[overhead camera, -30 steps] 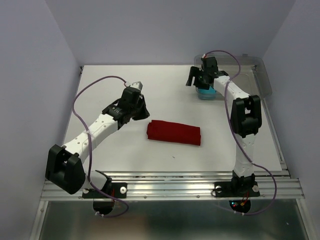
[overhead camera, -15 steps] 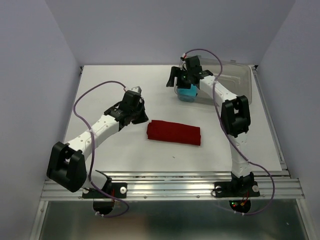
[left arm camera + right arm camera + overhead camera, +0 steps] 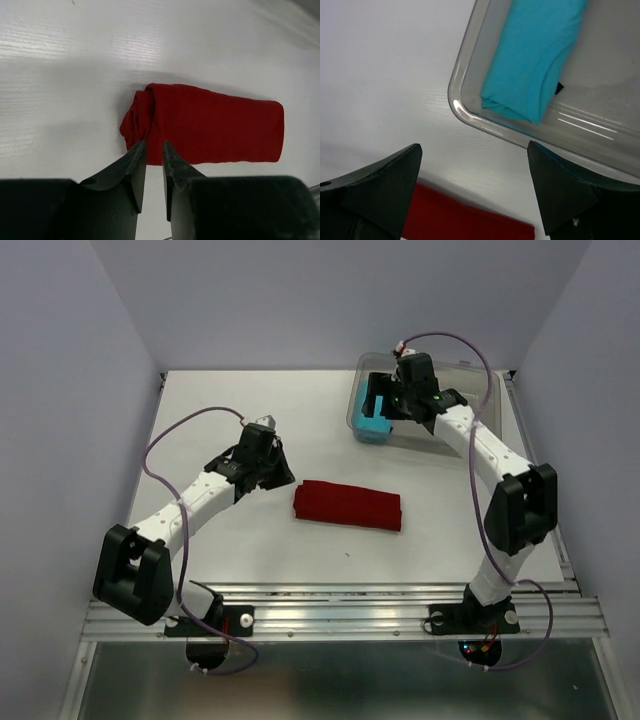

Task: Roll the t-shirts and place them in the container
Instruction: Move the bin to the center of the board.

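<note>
The cyan-blue t-shirt roll [image 3: 535, 70] now lies inside the clear bin [image 3: 467, 100], at the bin's left end, upper middle of the overhead view. Half a second ago the right gripper [image 3: 473, 150] was already open beside it. Its claw is now spread wide and empty above the bin's corner. The dark red t-shirt roll [image 3: 347, 506] sits unmoved at the centre of the table [image 3: 300, 400]. The left gripper [image 3: 153, 147] hovers at the red roll's left end, its claw nearly closed and gripping nothing.

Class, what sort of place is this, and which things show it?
Probably a robot lab test cell: two arms bolted to a metal rail at the edge of a white table, plain walls boxing it in, and a rolled red t-shirt and a clear bin holding a cyan t-shirt.
</note>
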Controlling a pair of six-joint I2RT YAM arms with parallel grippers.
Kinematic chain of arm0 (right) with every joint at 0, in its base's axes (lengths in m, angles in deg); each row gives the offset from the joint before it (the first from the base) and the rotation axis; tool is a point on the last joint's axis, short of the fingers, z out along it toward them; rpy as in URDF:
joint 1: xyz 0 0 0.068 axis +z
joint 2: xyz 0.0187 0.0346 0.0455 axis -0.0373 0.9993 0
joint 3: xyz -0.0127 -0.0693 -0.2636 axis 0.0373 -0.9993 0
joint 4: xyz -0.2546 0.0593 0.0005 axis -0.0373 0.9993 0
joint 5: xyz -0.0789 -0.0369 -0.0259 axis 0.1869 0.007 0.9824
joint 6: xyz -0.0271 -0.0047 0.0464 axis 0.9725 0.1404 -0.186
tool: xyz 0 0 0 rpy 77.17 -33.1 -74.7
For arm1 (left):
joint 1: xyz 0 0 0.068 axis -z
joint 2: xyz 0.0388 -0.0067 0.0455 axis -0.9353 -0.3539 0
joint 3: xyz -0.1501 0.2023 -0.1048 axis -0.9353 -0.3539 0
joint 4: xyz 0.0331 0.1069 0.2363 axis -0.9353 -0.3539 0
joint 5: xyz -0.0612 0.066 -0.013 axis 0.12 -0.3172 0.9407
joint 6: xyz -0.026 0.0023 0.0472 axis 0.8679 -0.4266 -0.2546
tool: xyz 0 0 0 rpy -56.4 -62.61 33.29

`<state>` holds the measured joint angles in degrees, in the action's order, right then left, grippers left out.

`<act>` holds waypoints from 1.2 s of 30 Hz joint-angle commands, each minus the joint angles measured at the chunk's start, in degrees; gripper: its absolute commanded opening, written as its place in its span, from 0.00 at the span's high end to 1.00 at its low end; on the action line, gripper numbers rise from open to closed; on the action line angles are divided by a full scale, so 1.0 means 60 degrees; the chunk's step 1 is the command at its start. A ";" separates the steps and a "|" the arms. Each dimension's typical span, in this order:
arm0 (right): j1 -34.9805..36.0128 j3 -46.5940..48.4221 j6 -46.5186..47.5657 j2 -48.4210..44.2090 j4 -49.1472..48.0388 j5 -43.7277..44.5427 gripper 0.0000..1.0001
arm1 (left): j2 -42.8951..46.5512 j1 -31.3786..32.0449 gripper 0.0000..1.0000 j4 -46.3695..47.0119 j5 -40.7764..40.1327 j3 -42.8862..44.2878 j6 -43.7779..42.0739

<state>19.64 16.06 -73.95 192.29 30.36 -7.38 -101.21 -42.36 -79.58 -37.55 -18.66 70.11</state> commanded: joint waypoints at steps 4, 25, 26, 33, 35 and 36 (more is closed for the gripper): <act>-0.0027 -0.3506 -0.0329 -0.2814 -0.0311 0.1085 0.08 | 0.0095 -0.0018 0.41 0.0591 0.0477 -0.0469 0.0444; -0.0027 -0.8197 -0.2073 -0.5501 -0.0911 -0.0951 0.09 | -0.1252 0.0069 0.22 0.3360 0.1855 -0.2374 0.0724; -0.0027 -0.8227 -0.2102 -0.5472 -0.0926 -0.0995 0.09 | -0.1369 0.0055 0.22 0.3360 0.1840 -0.2331 0.0651; -0.0027 -0.8812 -0.2526 -0.5120 -0.1292 -0.0937 0.14 | -0.2366 0.0069 0.36 0.3886 0.2147 -0.2227 0.0679; -0.0027 -0.9032 -0.2658 -0.5018 -0.1468 -0.0893 0.15 | -0.2469 0.0055 0.45 0.4033 0.2308 -0.2242 0.0738; -0.0027 -0.9105 -0.2702 -0.4988 -0.1526 -0.0864 0.16 | -0.2484 0.0069 0.50 0.4063 0.2352 -0.2257 0.0767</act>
<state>19.64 -36.89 -88.16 161.43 24.68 -12.71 -114.30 -42.34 -55.44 -24.41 -31.95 75.24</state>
